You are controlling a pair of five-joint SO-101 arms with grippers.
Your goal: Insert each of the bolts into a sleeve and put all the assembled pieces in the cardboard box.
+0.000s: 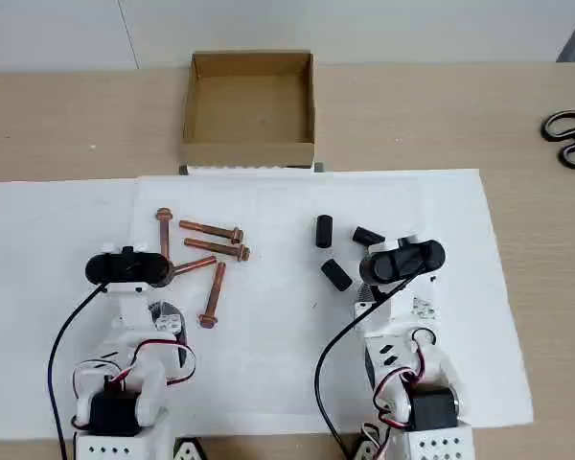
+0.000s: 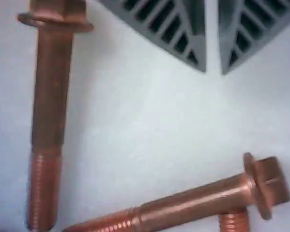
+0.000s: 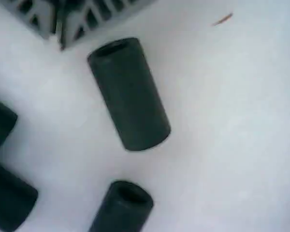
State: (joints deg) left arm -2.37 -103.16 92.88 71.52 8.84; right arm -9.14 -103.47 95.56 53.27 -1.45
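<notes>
Closest in, the left pincer (image 2: 212,65) sits low over the white sheet (image 1: 268,364), its two grey ribbed fingers (image 2: 179,34) clenched almost tip to tip with nothing between them. Copper is right beside it: one long bolt (image 2: 48,121) lies flat on the paper, a second bolt (image 2: 193,198) is angled near it, and neither touches the tips. Across the way, the right pincer (image 3: 58,38) is drawn together too, grasping nothing. A black sleeve (image 3: 129,94) lies on its side just off the tips, apart from them, and three more lie around it, one of them (image 3: 122,205) showing its open bore.

From above, the left arm (image 1: 127,268) stands at seven o'clock on the bench (image 1: 57,125), the right arm (image 1: 402,259) at five. Five bolts (image 1: 212,294) fan out at nine o'clock from the sheet's centre, just by the left arm's head, all loose. Four sleeves (image 1: 323,231) cluster at three o'clock, close to the right arm's head, well apart from the copper. Up at twelve o'clock the cardboard box (image 1: 249,151) sits open just past the sheet's far edge, its brown floor in plain sight. Black scissors (image 1: 570,139) lie at two o'clock on bare wood.
</notes>
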